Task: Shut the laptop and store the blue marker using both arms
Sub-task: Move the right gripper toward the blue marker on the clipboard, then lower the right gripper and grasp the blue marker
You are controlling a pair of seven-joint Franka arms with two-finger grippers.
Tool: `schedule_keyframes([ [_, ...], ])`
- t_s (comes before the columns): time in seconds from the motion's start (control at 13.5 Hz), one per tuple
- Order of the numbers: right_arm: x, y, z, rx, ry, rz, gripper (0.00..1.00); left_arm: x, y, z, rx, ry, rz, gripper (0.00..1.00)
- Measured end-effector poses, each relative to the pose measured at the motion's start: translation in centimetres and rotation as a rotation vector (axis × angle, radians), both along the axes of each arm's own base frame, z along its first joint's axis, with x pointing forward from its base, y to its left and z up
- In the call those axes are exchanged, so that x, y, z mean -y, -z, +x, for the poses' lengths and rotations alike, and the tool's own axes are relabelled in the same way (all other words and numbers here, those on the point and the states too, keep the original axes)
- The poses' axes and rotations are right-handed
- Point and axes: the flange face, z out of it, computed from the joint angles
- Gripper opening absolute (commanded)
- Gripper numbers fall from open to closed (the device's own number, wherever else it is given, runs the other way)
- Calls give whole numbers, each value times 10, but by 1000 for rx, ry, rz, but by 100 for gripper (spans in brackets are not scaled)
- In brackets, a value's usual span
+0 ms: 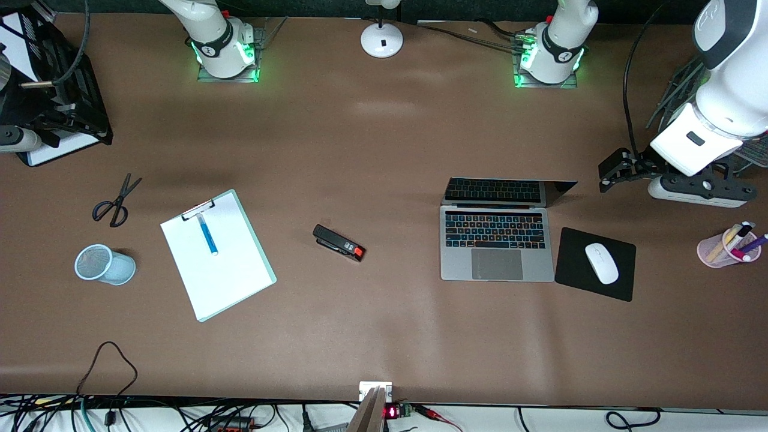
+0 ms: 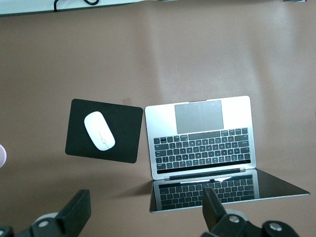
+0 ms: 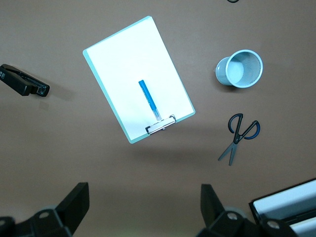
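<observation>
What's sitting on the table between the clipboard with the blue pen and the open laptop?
A black stapler with an orange-red tip, alone on the brown table in the front view.

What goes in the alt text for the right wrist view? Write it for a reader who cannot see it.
A blue marker lies on a white clipboard on the brown table, its pale end by the clip. A mesh cup and scissors lie beside the clipboard toward the right arm's end, a stapler toward the table's middle. The right pincer hangs open above the table.
</observation>
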Motion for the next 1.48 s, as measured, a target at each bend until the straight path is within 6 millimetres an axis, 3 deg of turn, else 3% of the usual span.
schedule_keyframes([
  [0.3,0,1,1,-2,-1,0,100,0,0,0,0,0,0,100],
  [0.52,-1,24,15,-21,-42,9,100,0,0,0,-1,0,0,100],
  [0.66,-6,58,35,-41,-58,18,100,0,0,0,-1,0,0,100],
  [0.96,-21,147,69,-129,-169,32,100,0,0,0,0,1,0,100],
  [1.18,-34,191,88,-114,-229,36,89,2,2,-2,-22,2,3,100],
  [1.48,-36,243,103,-89,-301,42,74,-1,8,-7,-77,-2,10,100],
])
